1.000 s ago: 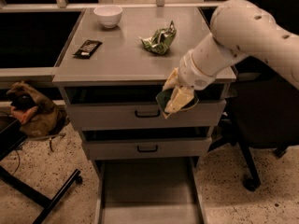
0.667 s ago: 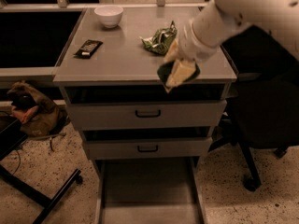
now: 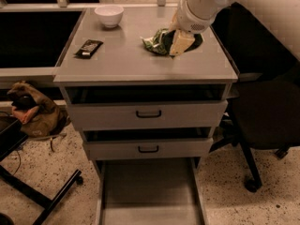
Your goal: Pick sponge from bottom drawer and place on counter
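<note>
Smooth white rounded arm (image 3: 202,4) ends in pale yellowish pincer (image 3: 181,41) over counter (image 3: 126,62).

On grey tabletop (image 3: 126,62), white bowl (image 3: 109,15) rear left, black wrapper (image 3: 89,48) before it. Rear right, claw (image 3: 182,40) just right of crinkly foil bag (image 3: 156,42).

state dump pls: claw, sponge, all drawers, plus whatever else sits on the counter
claw: shut on the sponge, over the counter at back right
sponge: held in the claw, not yet released
bottom drawer: pulled out, open
upper two drawers: not pulled out like the bottom one
snack bag: crumpled, lying beside the claw
bowl: upright, back left
candy bar wrapper: lying flat
</note>
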### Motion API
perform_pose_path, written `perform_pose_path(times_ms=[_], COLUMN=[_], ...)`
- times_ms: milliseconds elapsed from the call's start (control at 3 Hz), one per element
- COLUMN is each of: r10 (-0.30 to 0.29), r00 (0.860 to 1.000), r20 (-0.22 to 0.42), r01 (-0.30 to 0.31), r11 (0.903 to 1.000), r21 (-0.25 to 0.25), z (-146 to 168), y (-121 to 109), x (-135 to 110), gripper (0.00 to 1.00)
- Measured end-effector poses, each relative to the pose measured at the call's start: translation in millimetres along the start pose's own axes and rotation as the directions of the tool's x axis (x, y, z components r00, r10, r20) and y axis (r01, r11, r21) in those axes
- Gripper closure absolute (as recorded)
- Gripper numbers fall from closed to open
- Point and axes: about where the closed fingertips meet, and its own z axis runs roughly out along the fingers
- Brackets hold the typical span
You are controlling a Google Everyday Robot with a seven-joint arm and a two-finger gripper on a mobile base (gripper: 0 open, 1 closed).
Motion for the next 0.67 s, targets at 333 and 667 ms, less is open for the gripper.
perform_pose_path(times_ms=[333, 667], r10=[0.158, 0.309], r00=[0.986, 0.951], r20=[-0.045, 0.022], r01=[-0.159, -0.302], r11=[0.9873, 0.9412], r21=[-0.012, -0.151], z=[35.7, 84.1], y=[-10.6, 11.7], x=[69.4, 108.9], gripper=[1.0, 1.0])
